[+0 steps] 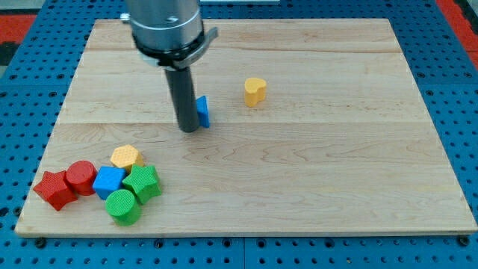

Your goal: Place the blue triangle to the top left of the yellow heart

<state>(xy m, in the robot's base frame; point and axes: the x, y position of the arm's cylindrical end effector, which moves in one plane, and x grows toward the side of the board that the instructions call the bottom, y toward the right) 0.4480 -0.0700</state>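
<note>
The blue triangle (203,111) lies on the wooden board (314,172) a little above the middle, partly hidden by my rod. My tip (188,128) rests against the triangle's left side. The yellow heart (255,90) stands to the triangle's upper right, apart from it by about a block's width.
A cluster of blocks sits at the board's bottom left: a red star (54,188), a red cylinder (80,177), a blue cube (109,181), a yellow hexagon (127,157), a green star (142,183) and a green cylinder (122,207).
</note>
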